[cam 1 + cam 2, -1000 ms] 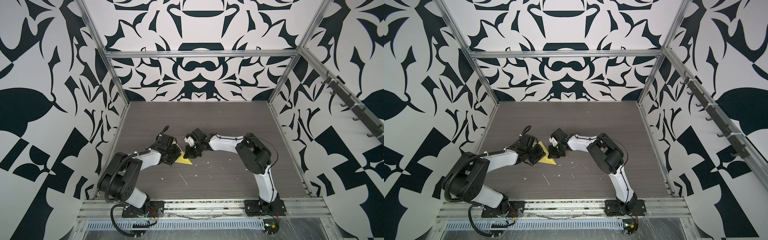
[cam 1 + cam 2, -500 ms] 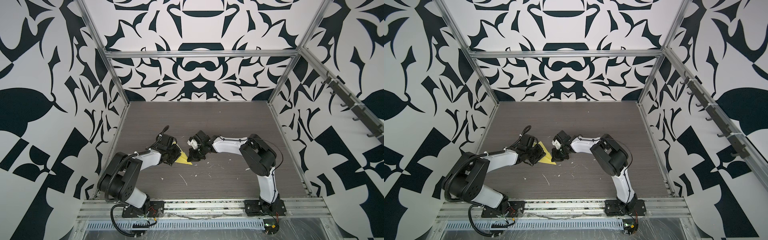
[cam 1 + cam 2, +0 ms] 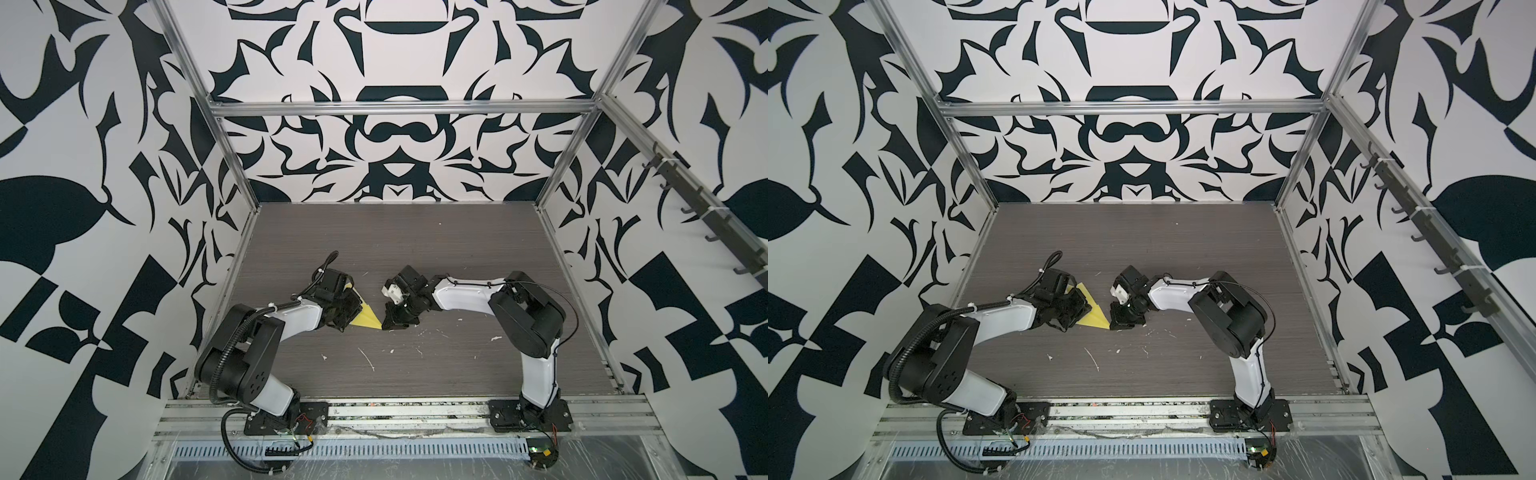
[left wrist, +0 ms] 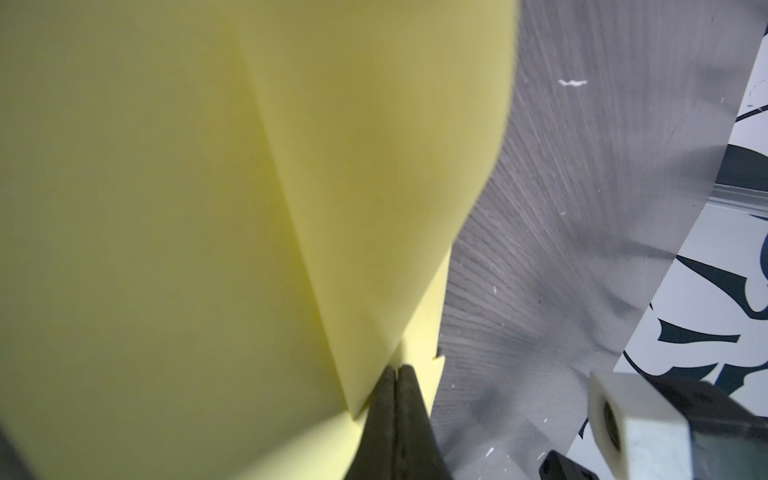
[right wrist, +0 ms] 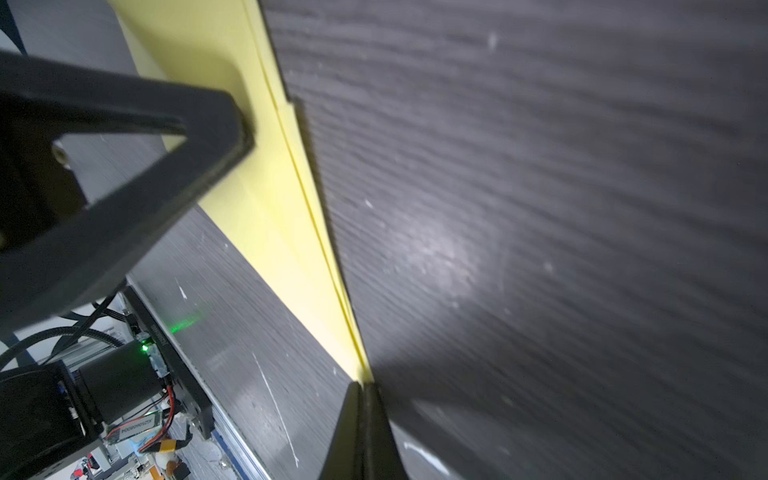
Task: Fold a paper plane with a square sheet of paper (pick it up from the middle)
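Black and closed flat against each other are the two fingers of the left gripper (image 3: 345,311) (image 3: 1073,309) (image 4: 397,374), which is low over the grey table (image 3: 415,249), a little left of the middle in both top views. Its tips meet the sheet of paper (image 3: 366,321) (image 3: 1093,318) (image 4: 166,208) (image 5: 266,199). Whether a layer is caught between them or is only pushed down, I cannot tell. The sheet is yellow and folded in layers to a long pointed wedge. It lies on the table between the two grippers and is partly hidden under the left one. Near the left tips its edge has a small notch. The point of the wedge is directed to the right and reaches the right gripper (image 3: 388,325) (image 3: 1116,323) (image 5: 363,388). These fingers are closed too, and the yellow point ends exactly at their tips, but a real grip on it is not clear. Small white flecks (image 3: 368,360) lie on the table, nearer to the arm bases.
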`<action>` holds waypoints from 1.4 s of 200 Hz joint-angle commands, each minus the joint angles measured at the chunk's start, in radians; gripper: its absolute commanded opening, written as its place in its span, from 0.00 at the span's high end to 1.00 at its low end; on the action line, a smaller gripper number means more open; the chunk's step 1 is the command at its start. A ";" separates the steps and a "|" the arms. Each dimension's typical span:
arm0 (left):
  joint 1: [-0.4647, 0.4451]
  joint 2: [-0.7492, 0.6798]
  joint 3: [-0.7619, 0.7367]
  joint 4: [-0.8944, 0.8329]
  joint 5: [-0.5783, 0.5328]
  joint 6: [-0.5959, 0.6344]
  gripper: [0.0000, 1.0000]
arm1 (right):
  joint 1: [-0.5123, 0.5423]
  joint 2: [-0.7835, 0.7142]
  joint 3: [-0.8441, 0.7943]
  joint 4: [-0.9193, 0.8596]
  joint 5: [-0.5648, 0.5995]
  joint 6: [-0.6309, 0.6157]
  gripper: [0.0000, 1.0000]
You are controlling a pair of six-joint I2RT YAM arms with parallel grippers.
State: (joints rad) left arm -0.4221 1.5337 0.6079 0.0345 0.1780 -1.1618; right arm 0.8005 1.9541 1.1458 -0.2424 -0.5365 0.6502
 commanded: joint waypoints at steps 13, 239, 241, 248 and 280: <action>0.002 0.021 -0.033 -0.081 -0.057 -0.001 0.98 | -0.008 -0.065 -0.054 -0.095 0.062 -0.022 1.00; -0.023 0.183 0.077 0.178 0.057 -0.107 0.97 | -0.071 0.036 0.133 0.145 0.101 0.181 1.00; -0.024 0.183 0.076 0.178 0.057 -0.107 0.97 | -0.072 0.037 0.134 0.146 0.101 0.182 1.00; -0.023 0.184 0.078 0.178 0.058 -0.105 0.97 | -0.071 0.044 0.138 0.147 0.097 0.187 1.00; -0.023 0.183 0.073 0.177 0.055 -0.105 0.97 | -0.072 0.058 0.139 0.131 0.116 0.207 1.00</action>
State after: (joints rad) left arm -0.4408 1.6997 0.6937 0.2359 0.2443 -1.2575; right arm 0.7269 2.0243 1.2457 -0.0982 -0.4282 0.8318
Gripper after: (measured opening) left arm 0.039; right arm 0.052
